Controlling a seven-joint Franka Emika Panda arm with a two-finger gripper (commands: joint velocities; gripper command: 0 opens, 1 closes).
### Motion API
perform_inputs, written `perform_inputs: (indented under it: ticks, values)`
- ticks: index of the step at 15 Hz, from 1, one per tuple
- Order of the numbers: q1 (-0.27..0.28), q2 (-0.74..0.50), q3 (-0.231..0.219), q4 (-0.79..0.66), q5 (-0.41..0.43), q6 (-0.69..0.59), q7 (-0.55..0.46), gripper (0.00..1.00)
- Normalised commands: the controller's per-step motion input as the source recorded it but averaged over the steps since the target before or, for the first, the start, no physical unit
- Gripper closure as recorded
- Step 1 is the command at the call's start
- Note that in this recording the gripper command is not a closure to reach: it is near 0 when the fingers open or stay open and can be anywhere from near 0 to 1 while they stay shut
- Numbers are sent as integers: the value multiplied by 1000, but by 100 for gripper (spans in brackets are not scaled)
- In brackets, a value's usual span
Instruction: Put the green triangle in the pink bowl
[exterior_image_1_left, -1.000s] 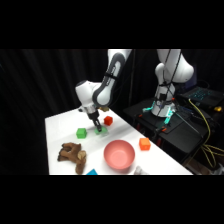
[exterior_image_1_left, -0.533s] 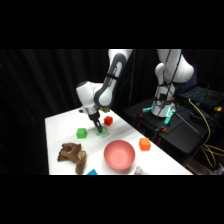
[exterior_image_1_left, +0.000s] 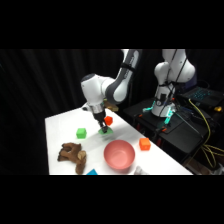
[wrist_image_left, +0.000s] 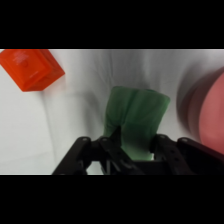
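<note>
The green triangle (wrist_image_left: 136, 117) lies on the white table, and my gripper (wrist_image_left: 134, 145) reaches down over it with a finger against each side, shut on it. In the side view the gripper (exterior_image_1_left: 103, 127) stands low at the table's middle, with the green triangle (exterior_image_1_left: 104, 132) showing just under it. The pink bowl (exterior_image_1_left: 119, 154) sits nearer the front, a short way to the right of the gripper. In the wrist view the pink bowl (wrist_image_left: 210, 112) fills the right edge as a blur.
A red block (exterior_image_1_left: 108, 120) (wrist_image_left: 32, 67) lies just beside the gripper. A green cube (exterior_image_1_left: 81, 132) sits to the left, an orange block (exterior_image_1_left: 144, 144) right of the bowl, and a brown lumpy toy (exterior_image_1_left: 71, 154) at the front left. A second white arm (exterior_image_1_left: 167, 85) stands on a black stand beyond the table's right edge.
</note>
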Motion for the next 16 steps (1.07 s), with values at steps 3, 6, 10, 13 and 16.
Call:
perform_inputs:
  ticks: [3,6,10,13,16]
  values:
    - [196,-577,-103,-320,-293,-171,361,100]
    - [178,-463,-51,-114,-360,-327,343,100]
    - [99,-113,42,223,-270,-397,170,100]
    - [41,244,60,466,-148,-333,-13,100]
    - [62,361,58,526,-100,-270,-69,100]
